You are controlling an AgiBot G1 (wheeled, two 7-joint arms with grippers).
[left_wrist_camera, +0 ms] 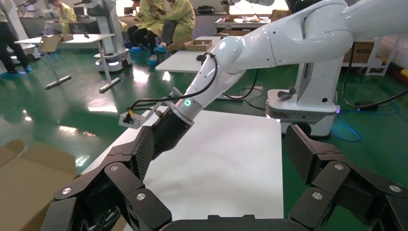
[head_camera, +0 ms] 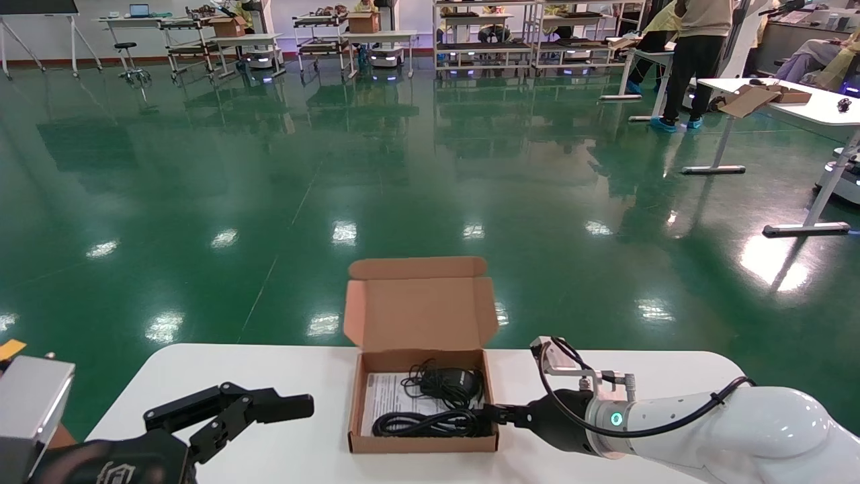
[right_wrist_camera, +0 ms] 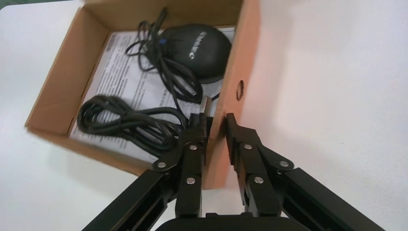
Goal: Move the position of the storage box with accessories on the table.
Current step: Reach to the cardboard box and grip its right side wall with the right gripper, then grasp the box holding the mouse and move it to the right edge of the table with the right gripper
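right wrist view: right gripper [right_wrist_camera: 216,126] pinches the box [right_wrist_camera: 65,82] side wall on the table [right_wrist_camera: 332,86]; left wrist view: left gripper [head_camera: 259,409] hovers spread apart high above the table.

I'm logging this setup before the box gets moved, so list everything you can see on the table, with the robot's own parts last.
storage box: one, brown cardboard, lid open, at the table's middle.
mouse: one, black, with its cord, in the box's far part.
cable bundle: one, black, coiled, in the box's near part.
printed sheet: one, white, flat under the accessories.
table: one, white, rounded corners.
right gripper: one, black, shut on the storage box's right wall, one finger inside and one outside.
left gripper: one, black, open, above the table left of the box.
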